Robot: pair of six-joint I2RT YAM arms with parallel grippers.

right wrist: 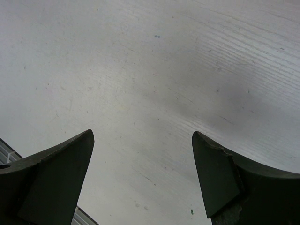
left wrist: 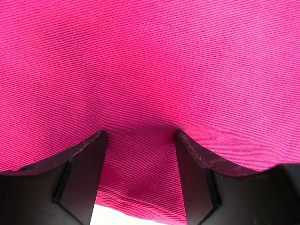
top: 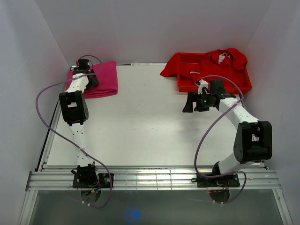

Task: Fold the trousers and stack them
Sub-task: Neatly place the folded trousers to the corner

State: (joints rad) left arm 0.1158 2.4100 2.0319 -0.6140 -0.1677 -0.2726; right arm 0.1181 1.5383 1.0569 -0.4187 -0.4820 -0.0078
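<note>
- Over on the top external view, the trousers [top: 105, 79] lay as one flat, squared magenta bundle well to the left of the red tray [top: 243, 84], level with it.
- Left gripper [top: 90, 75] sat on the bundle's front part, about midway across; right gripper [top: 190, 104] hung just in front of the tray's front wall, over the bare table [top: 140, 131].
- Count from above: one pair of trousers, one tray, two arms. Red clothing [top: 225, 58] heaped in the tray and spilled over its left rim; how many pieces, I couldn't tell.
- Left wrist view: left gripper [left wrist: 139, 136] had its jaws spread, tips down against the trousers [left wrist: 150, 61], cloth lying between them but not pinched.
- Right wrist view: right gripper [right wrist: 143, 133] was spread wide with nothing between the jaws, only table [right wrist: 150, 56] beneath.
- My read: the folding looked done, and the step in hand was settling the bundle away from the tray.
- Next move called for pushing the bundle a little further to the back left, gripper still on it.
</note>
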